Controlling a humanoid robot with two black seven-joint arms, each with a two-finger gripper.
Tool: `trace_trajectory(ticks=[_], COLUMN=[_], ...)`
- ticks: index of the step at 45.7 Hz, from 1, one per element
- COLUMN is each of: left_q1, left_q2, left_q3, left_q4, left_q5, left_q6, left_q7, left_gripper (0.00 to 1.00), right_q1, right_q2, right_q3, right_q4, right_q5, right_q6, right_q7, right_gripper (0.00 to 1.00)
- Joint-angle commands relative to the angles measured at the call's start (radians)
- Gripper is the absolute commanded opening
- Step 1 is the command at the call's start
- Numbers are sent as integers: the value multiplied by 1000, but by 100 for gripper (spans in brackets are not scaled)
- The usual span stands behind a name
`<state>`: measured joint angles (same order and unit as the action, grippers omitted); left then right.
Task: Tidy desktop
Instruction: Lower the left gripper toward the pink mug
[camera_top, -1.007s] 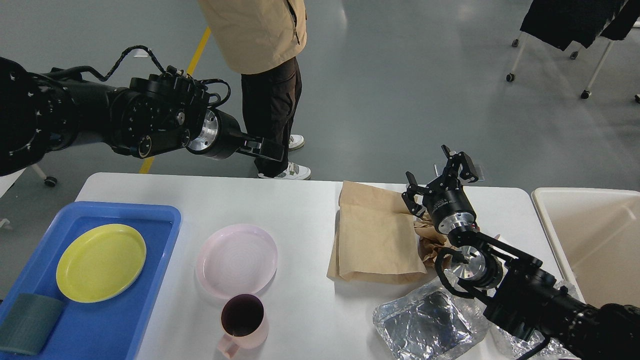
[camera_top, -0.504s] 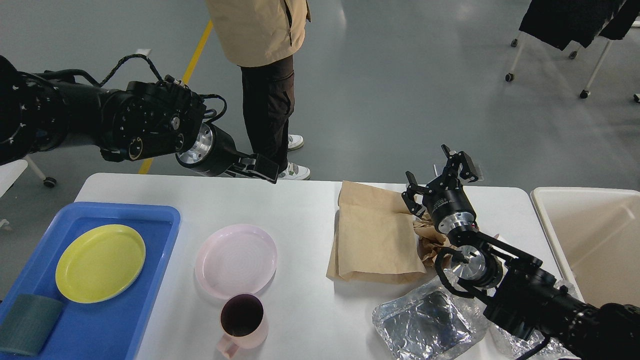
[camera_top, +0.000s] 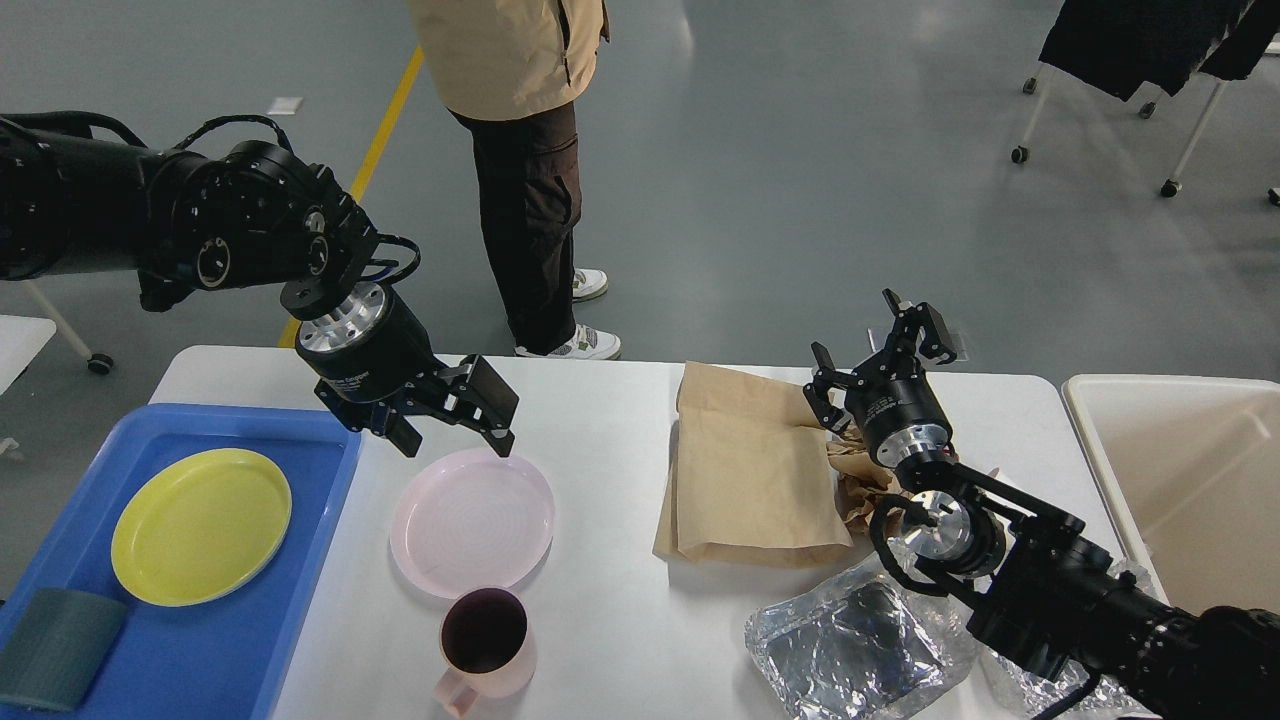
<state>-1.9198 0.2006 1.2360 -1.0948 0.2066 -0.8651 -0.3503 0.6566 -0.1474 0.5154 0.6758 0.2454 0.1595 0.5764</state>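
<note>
The white desktop (camera_top: 600, 440) holds a pink plate (camera_top: 472, 521), a pink cup (camera_top: 486, 640), a brown paper bag (camera_top: 752, 470), crumpled brown paper (camera_top: 862, 480) and a foil sheet (camera_top: 855, 640). My left gripper (camera_top: 455, 430) is open and empty, pointing down well above the desktop, by the pink plate's far rim in the head view. My right gripper (camera_top: 880, 360) is open and empty, held over the far right of the desktop, above the paper bag's corner and the crumpled paper.
A blue tray (camera_top: 300, 560) at the left holds a yellow plate (camera_top: 202, 525) and a grey-green cup (camera_top: 55, 648). A cream bin (camera_top: 1180, 480) stands at the right. A person (camera_top: 530, 150) stands beyond the table's far edge.
My left arm has swung down and turned, bringing its gripper from beyond the table's far edge to well above the desktop, by the pink plate's far rim in the head view. The right arm has not moved.
</note>
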Motion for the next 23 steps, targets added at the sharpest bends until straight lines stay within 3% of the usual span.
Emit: trace_trajectory(ticks=[1, 5, 12, 18, 23], left_q1=[15, 24, 56, 82, 122], left_q2=[-1, -1, 0, 5, 6], left_q3=[3, 8, 3, 8, 7], left_q4=[-2, -34, -54, -100, -189], left_q5=[-1, -1, -7, -7, -7], left_q6=[-84, -95, -95, -88, 29], left_q7=[10, 36, 158, 221, 307], left_gripper=[99, 99, 98, 98, 98], right_q1=[0, 0, 0, 0, 1], right_q2=[0, 0, 0, -1, -1], right_q3=[0, 0, 0, 0, 0], right_q4=[-2, -4, -5, -7, -7], right_q5=[0, 0, 0, 0, 0], right_q6=[0, 0, 0, -2, 0], right_q7=[0, -1, 0, 0, 0], right_gripper=[100, 100, 100, 100, 100])
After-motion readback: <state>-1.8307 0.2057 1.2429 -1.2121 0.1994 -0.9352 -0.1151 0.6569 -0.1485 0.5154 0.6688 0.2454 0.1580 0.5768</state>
